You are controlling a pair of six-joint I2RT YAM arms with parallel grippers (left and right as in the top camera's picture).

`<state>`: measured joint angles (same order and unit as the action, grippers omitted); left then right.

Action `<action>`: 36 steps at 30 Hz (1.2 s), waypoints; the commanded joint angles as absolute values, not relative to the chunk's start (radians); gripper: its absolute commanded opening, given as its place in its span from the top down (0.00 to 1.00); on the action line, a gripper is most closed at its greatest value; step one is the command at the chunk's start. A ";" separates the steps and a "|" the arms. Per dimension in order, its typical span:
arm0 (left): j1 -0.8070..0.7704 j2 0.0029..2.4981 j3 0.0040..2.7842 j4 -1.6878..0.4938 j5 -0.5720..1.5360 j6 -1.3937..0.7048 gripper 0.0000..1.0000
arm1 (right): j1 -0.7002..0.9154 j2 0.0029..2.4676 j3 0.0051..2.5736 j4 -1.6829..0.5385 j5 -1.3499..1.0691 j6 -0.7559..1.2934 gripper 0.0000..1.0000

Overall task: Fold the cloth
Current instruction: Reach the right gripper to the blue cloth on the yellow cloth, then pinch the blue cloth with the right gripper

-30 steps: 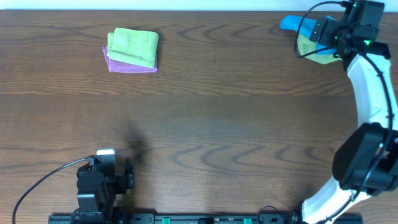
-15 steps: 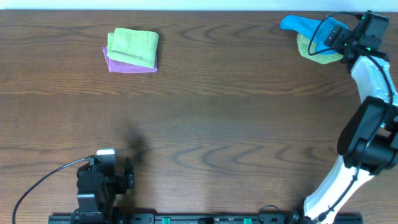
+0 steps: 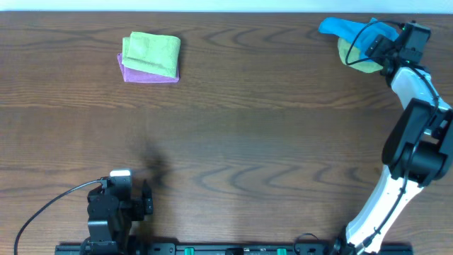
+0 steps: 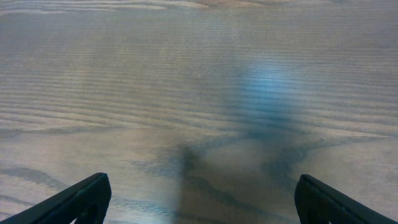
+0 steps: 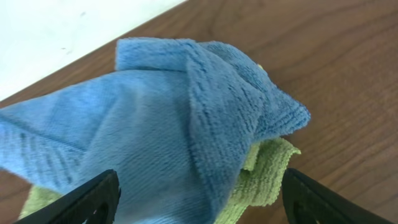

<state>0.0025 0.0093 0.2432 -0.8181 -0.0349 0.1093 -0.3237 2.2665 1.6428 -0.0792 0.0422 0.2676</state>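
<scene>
Right gripper (image 5: 199, 202) has come down at the 1 o'clock corner, jaws wide, empty, facing blue cloth (image 5: 155, 124); grasp pending. Left gripper (image 4: 199, 202) idle at 7 o'clock, wide.

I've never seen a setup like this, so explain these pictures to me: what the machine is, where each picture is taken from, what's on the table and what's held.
Two robot arms stand at a wooden table; each ends in a two-finger pincer. The wide picture looks down from above; the other two come from cameras on the wrists. The left arm sits folded at the near edge, its left pincer open over bare wood. The right arm reaches to the far right corner, where a crumpled blue cloth lies on a yellow-green cloth; the right pincer stands open right at it, gripping nothing. At the far left, a folded green cloth lies on a purple cloth.
</scene>
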 commanded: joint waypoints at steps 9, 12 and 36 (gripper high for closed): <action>0.000 0.004 0.237 -0.841 -0.056 0.127 0.05 | -0.340 2.320 1.663 -0.054 0.049 0.302 0.43; 0.000 0.004 0.237 -0.841 -0.056 0.127 0.05 | -0.340 2.316 1.671 -0.047 0.048 0.298 0.74; 0.000 0.004 0.237 -0.841 -0.056 0.127 0.05 | -0.263 1.881 1.689 -0.498 0.018 0.068 0.99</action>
